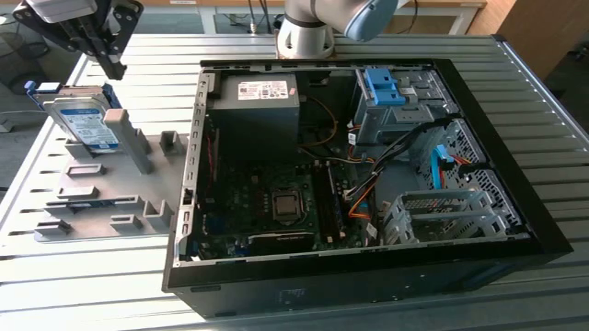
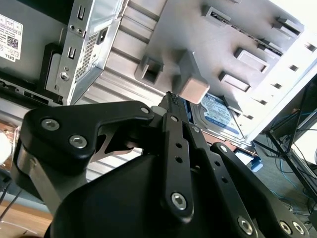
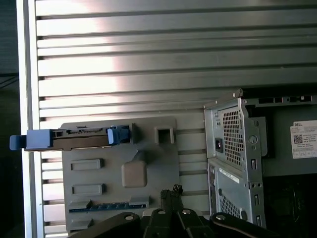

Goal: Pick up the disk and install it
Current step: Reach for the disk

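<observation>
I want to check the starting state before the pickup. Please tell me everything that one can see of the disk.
The disk is a flat silver-metal drive with a white-and-blue label and blue plastic side rails. It stands on edge, tilted, on the grey fixture beside the open computer case, next to a tall grey post. In the first wrist view it is seen edge-on. The gripper hangs nearby, higher up, not touching it.

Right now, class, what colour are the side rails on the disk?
Blue; the first wrist view shows it best, at both ends of the disk.
</observation>
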Controlling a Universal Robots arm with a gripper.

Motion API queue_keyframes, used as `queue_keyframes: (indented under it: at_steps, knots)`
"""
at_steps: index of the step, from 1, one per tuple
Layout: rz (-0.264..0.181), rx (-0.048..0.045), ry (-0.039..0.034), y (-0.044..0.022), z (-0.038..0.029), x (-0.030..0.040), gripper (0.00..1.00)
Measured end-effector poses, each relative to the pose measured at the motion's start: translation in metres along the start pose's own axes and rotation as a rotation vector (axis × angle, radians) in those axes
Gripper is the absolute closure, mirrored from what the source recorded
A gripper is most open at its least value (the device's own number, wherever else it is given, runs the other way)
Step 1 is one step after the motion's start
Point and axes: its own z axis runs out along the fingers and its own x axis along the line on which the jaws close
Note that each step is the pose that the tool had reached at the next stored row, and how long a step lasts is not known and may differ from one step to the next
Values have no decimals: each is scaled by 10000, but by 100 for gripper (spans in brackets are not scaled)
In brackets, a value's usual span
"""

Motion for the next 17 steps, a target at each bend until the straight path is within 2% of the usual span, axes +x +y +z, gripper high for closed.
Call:
queue_keyframes:
  at_steps: [17]
  knots:
    - [-1,0,0,-3,-1,44,89]
